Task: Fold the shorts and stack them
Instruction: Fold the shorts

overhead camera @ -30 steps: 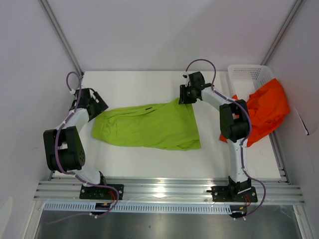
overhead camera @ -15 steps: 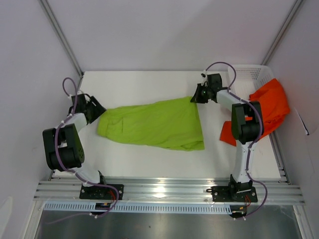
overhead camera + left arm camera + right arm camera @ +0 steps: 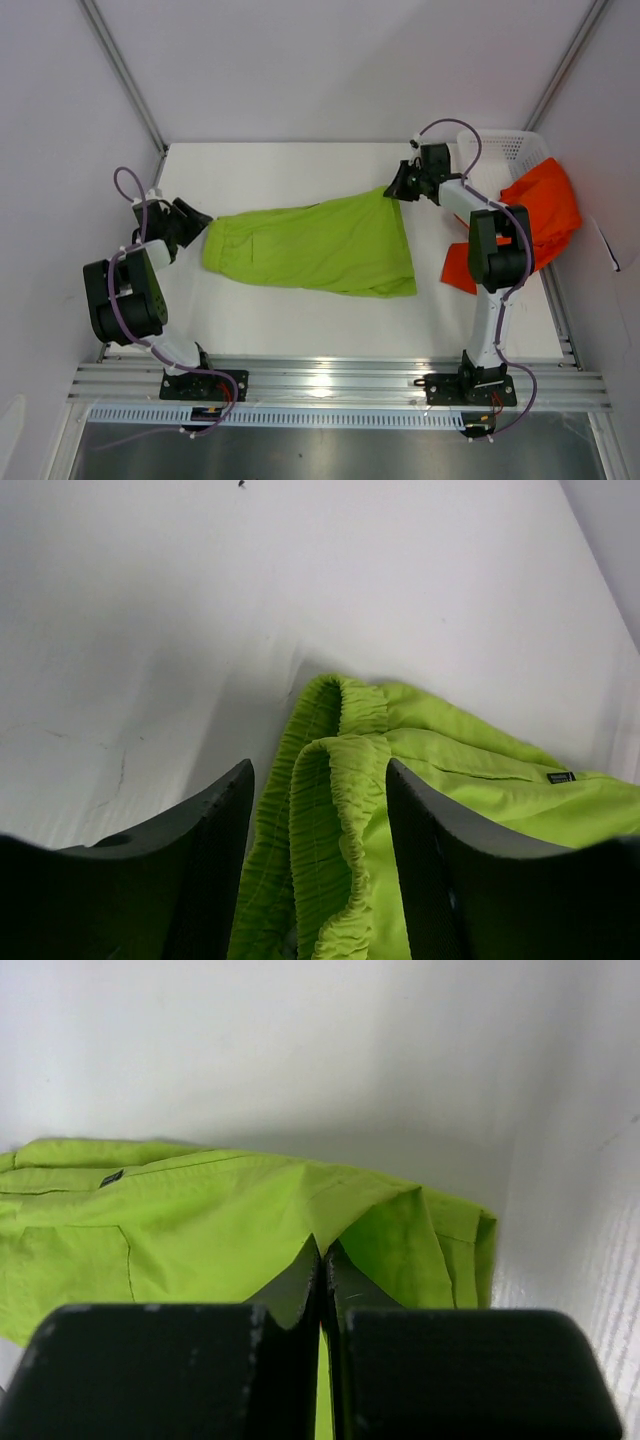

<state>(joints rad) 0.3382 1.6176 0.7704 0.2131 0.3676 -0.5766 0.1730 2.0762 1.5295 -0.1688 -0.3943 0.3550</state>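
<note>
Centre frame: lime green shorts [image 3: 310, 247] lie spread flat on the white surface [image 3: 280, 170]. Upper right of centre, the right pincer [image 3: 395, 190] is clamped tight on their far right corner. At the left edge, the left pincer [image 3: 318, 780] stands partly open astride the elastic waistband, not clearly gripping. Far right, orange-red shorts [image 3: 535, 215] drape over the white basket [image 3: 490, 148].
</note>
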